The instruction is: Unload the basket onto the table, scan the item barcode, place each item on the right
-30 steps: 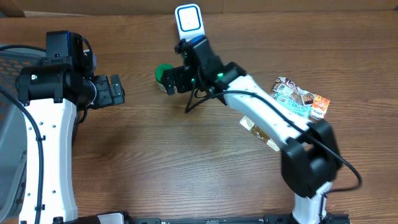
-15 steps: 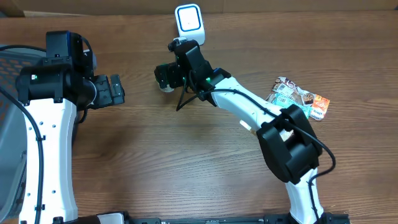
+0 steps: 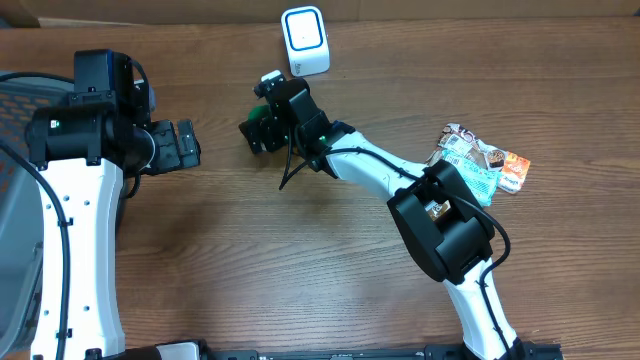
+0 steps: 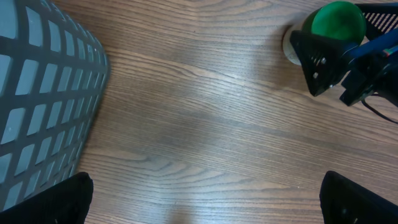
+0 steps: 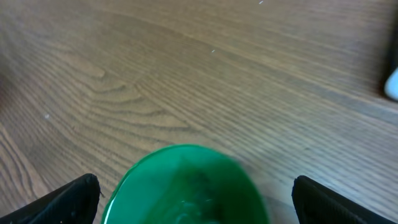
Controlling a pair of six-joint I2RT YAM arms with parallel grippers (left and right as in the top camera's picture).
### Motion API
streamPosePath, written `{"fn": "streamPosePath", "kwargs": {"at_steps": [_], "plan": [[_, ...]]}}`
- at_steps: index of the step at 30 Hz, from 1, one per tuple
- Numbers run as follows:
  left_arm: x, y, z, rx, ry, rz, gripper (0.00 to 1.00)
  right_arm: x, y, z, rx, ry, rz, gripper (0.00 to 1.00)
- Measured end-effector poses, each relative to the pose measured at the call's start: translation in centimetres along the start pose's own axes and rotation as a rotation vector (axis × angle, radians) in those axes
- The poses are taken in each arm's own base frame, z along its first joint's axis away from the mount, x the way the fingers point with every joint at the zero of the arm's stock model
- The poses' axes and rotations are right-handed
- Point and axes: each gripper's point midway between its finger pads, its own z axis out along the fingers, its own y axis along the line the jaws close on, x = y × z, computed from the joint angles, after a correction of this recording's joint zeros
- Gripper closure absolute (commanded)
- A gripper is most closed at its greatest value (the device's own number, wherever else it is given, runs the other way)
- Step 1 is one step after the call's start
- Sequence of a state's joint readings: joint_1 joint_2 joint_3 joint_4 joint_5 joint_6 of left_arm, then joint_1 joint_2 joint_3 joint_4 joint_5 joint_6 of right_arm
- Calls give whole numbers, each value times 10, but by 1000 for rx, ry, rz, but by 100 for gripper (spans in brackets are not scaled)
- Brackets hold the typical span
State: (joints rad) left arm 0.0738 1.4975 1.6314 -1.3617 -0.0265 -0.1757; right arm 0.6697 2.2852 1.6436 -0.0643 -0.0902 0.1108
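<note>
- Starting at my far left, I am seeing one grey mesh basket (image 3: 14,150) sitting at the table's edge; its grid wall is filling the left part of my left wrist view (image 4: 43,87).
- I am holding my left gripper (image 3: 185,145) just right of that basket, over bare wood and well apart from everything else. Its two fingers (image 4: 62,199) are standing wide apart at the bottom corners of the wrist view, with nothing between them and only wooden table (image 4: 186,124) below.
- I am reaching my right gripper (image 3: 262,128) across to the middle of the table, onto the one green-lidded container (image 3: 262,110). The container is standing upright on the wood, lid up, near the scanner and to its front left.
- In my right wrist view, the green lid (image 5: 186,183) is lying between my two right fingers (image 5: 68,199), which are spread wide on either side of it. I cannot tell whether either finger is touching it.
- One white scanner (image 3: 304,40) with a blue-ringed face is standing at the far edge, just beyond my right gripper.
- One small heap of printed snack packets (image 3: 480,160) is lying at the far right, well apart from the container; they are overlapping, so I cannot count them exactly.
</note>
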Motion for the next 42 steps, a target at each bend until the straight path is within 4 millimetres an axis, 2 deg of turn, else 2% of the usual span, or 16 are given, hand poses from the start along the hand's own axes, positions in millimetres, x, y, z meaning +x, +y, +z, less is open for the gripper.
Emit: {"fn": "streamPosePath", "kwargs": {"at_steps": [3, 8, 16, 24, 28, 35, 40, 42], "plan": [[0, 0, 0, 0, 0, 0, 1, 3, 2, 0, -4, 10, -11, 4], [0, 0, 0, 0, 0, 0, 1, 14, 3, 0, -10, 54, -9, 20], [0, 0, 0, 0, 0, 0, 1, 13, 3, 0, -10, 50, -6, 32], [0, 0, 0, 0, 0, 0, 0, 17, 3, -5, -3, 89, -3, 33], [0, 0, 0, 0, 0, 0, 0, 28, 2, -22, 13, 174, 7, 34], [0, 0, 0, 0, 0, 0, 0, 67, -7, -70, 87, 423, 32, 41], [0, 0, 0, 0, 0, 0, 1, 89, -9, -96, 114, 558, 44, 31], [0, 0, 0, 0, 0, 0, 0, 97, -8, -106, 118, 610, 51, 24]]}}
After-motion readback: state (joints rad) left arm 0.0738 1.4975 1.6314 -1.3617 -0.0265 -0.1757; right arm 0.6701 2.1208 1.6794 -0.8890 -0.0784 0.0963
